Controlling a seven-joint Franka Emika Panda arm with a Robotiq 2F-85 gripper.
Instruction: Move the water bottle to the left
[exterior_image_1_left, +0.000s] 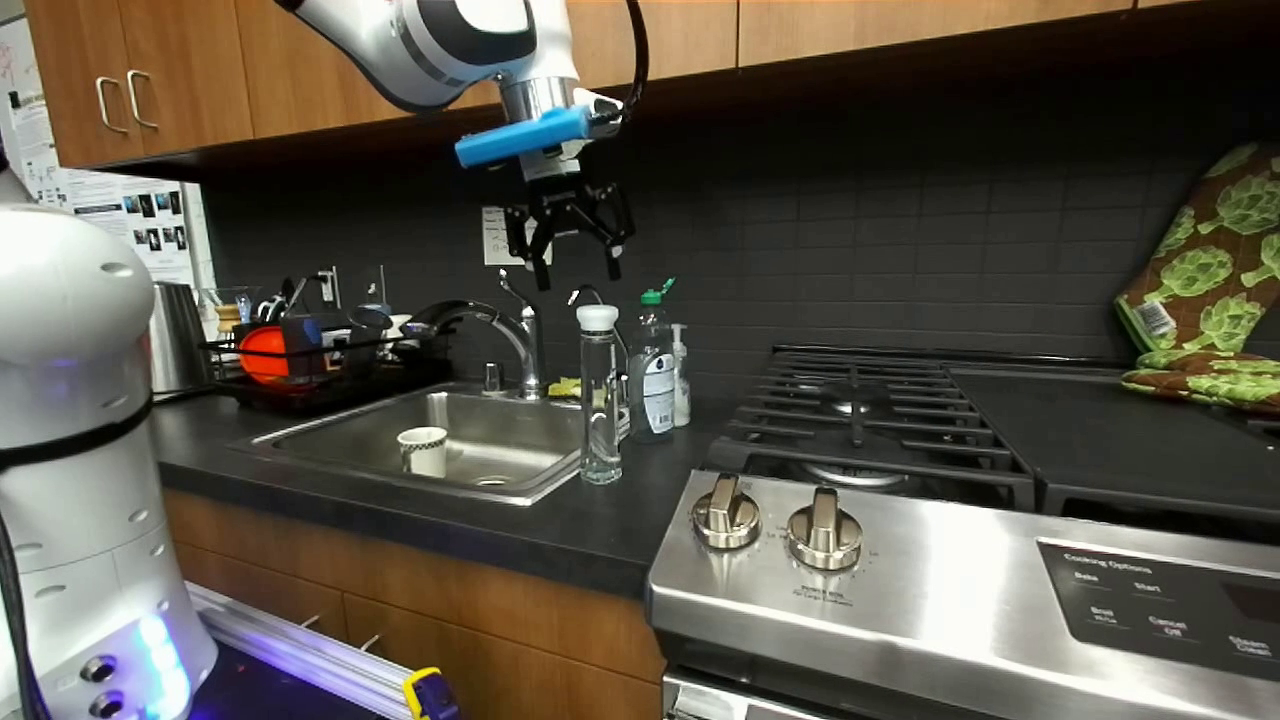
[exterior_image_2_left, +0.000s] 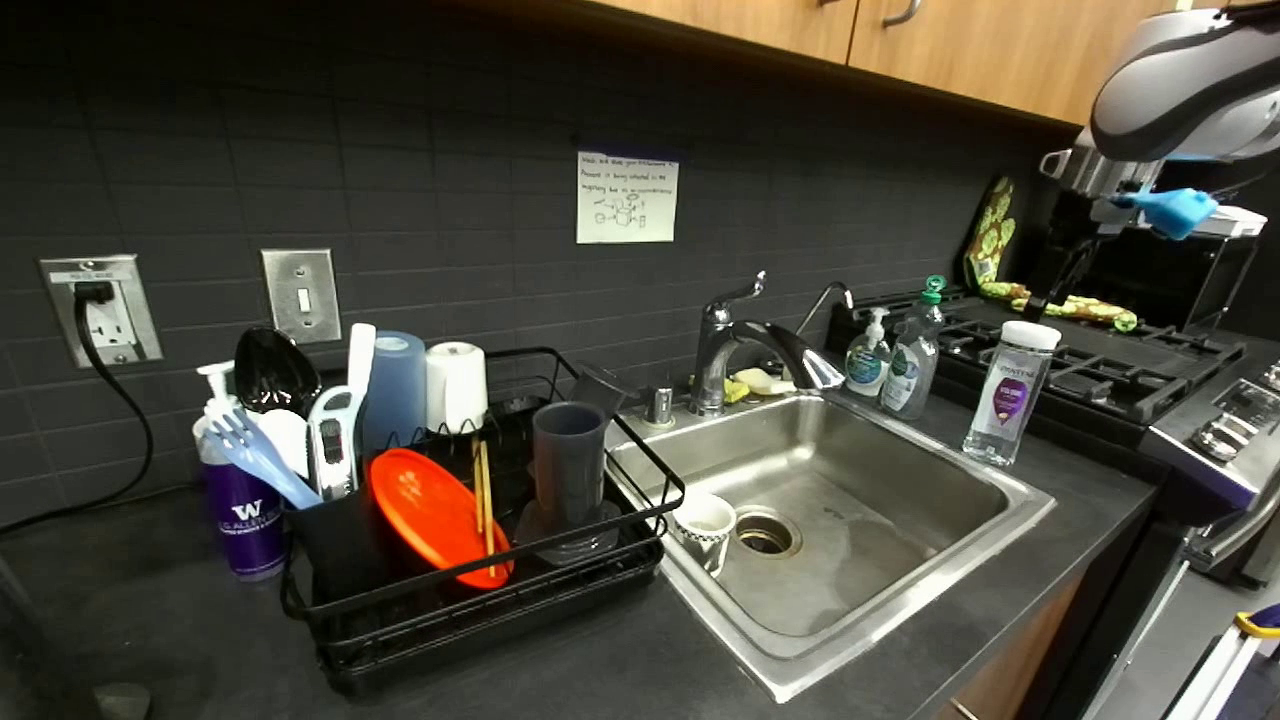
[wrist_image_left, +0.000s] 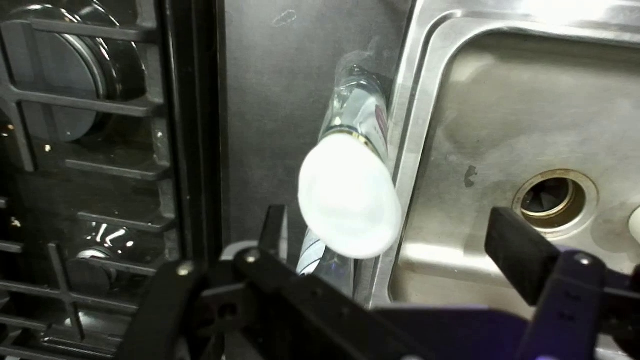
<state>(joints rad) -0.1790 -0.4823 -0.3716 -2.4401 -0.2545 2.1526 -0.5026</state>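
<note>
A gripper (exterior_image_1_left: 577, 268) hangs above the water bottle (exterior_image_1_left: 601, 400), its fingers (wrist_image_left: 522, 252) spread wide and gripping nothing; the bottle stands upright on the counter (exterior_image_1_left: 640, 520), in the strip between sink (exterior_image_2_left: 890, 500) and stove (exterior_image_1_left: 940, 580), close by the sink; the step in hand appears to be the approach, with the grasp not yet made; the wrist view shows the white cap (wrist_image_left: 350, 195) nearer the stove-side finger than the other, so the next move likely calls for a small shift to centre, a straight descent and a firm squeeze before any lift; the sink lies to the bottle's left in both exterior views, though whose left is meant goes unsaid, and a set-down across the sink's edge could tip it; the bottle is clear, but how full it is cannot be told; the sink holds a pale cup (exterior_image_1_left: 425, 458) with a patterned band, its contents too small to tell; a green-capped soap bottle (exterior_image_2_left: 908, 370) and a pump bottle (exterior_image_2_left: 868, 362) stand nearer the wall; the dish rack (exterior_image_2_left: 500, 618) carries an orange plate (exterior_image_2_left: 430, 510), a grey tumbler (exterior_image_2_left: 568, 465) and a white cup (exterior_image_2_left: 457, 388), along with a black utensil holder (exterior_image_2_left: 340, 545) from which a light-blue fork (exterior_image_2_left: 258, 457) sticks up.
</note>
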